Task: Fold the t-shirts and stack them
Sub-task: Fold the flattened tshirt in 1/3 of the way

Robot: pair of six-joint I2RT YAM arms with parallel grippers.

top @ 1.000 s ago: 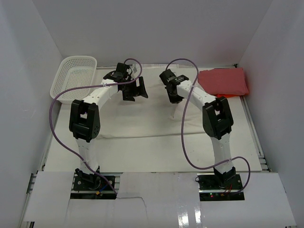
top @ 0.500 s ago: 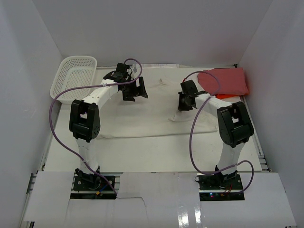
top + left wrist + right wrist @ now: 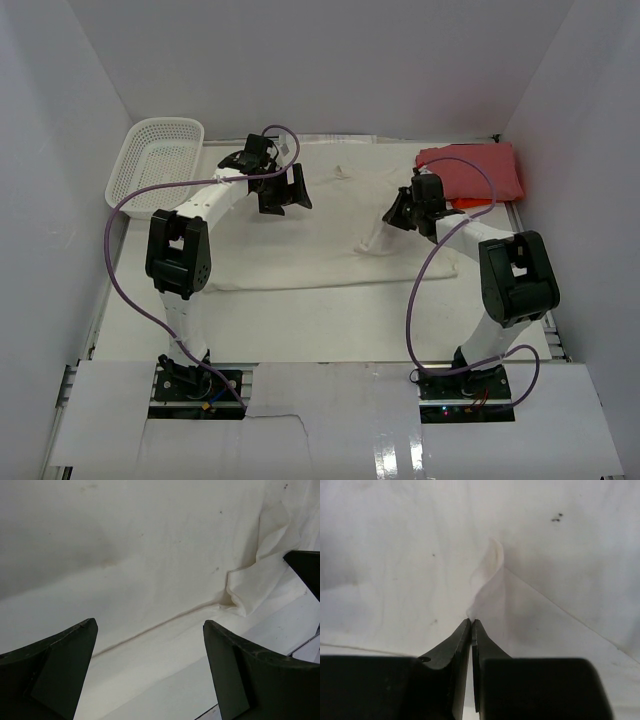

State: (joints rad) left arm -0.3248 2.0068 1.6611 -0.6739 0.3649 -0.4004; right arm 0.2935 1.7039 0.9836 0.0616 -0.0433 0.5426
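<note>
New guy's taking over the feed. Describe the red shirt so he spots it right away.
Start at the table and go to its far right corner. The red shirt lies there, folded into a rough rectangle. Colour sets it apart: the white shirt beside it is spread out over the middle, and the basket sits in the far left corner.
</note>
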